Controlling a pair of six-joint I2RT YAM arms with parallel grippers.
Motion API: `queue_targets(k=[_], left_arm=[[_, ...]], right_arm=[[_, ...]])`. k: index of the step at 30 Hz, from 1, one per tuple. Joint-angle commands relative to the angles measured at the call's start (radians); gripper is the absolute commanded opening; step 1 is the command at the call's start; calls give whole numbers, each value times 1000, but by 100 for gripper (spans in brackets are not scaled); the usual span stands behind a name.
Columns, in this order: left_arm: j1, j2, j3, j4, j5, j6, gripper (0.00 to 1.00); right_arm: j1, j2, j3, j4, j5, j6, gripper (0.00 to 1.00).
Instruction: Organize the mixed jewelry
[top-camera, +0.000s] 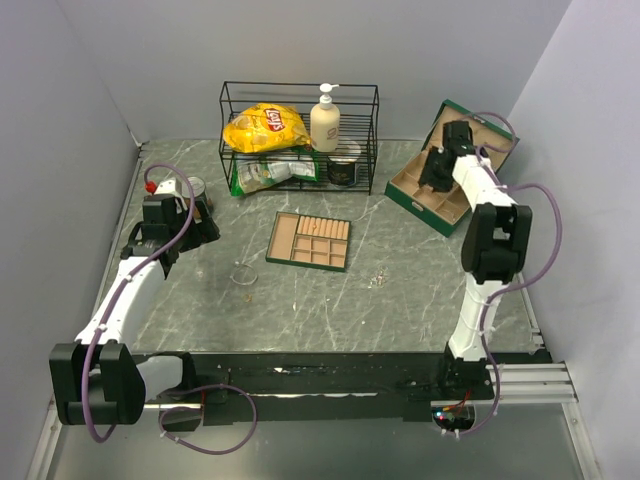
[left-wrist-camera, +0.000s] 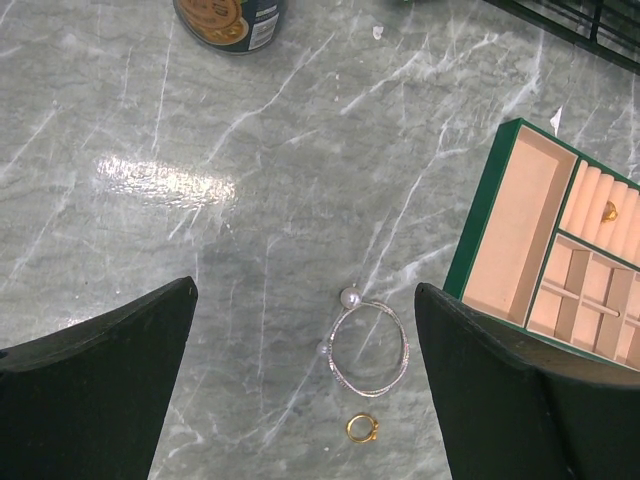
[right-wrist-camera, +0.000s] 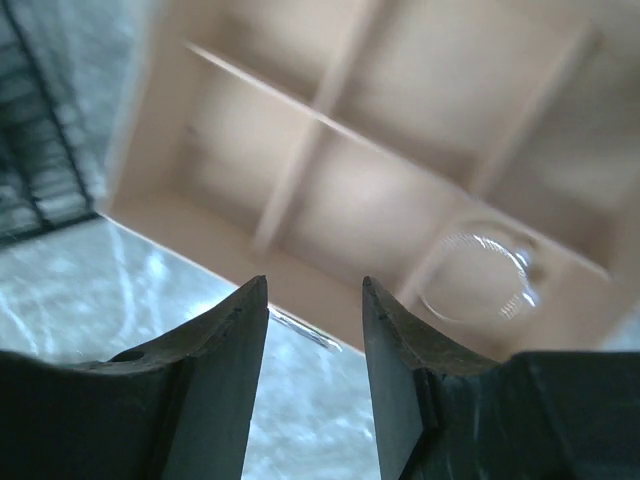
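**Desk:** Where is the jewelry lying?

**Me:** On the left wrist view I'm seeing a silver bangle (left-wrist-camera: 349, 298) with two pearl ends lying flat on the grey marbled table (left-wrist-camera: 150, 130). A small gold ring (left-wrist-camera: 351, 430) is sitting just below it in that view, apart from it. Both are lying just beside the green-edged divider tray (left-wrist-camera: 487, 215), outside it. A second gold ring (left-wrist-camera: 609, 210) is resting in the tray's ribbed ring rows.

**Desk:** And the left fingers?

**Me:** I'm holding the left gripper (left-wrist-camera: 305, 290) above the table with its fingers spread wide. It is gripping nothing, and the bangle is showing under the gap.

**Desk:** What is the right side doing?

**Me:** The right gripper (right-wrist-camera: 315, 282) is hovering over the open green jewelry box (right-wrist-camera: 300, 175) at the far right of the table. Its fingers are standing partly apart with nothing between them. That view is coming through blurred, but I'm making out a thin silver hoop (right-wrist-camera: 475, 238) lying flat in one tan compartment, to the right of the fingers.
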Motion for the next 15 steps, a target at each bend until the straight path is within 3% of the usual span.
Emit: queue_targets(k=[1, 7, 15], left_arm=[[4, -31, 37, 23, 0, 22, 96], [2, -34, 35, 21, -5, 22, 96], [4, -39, 35, 21, 6, 20, 97]], right_arm=[[42, 103, 168, -37, 62, 22, 50], [88, 219, 313, -115, 83, 28, 50], [99, 170, 181, -66, 15, 1, 50]])
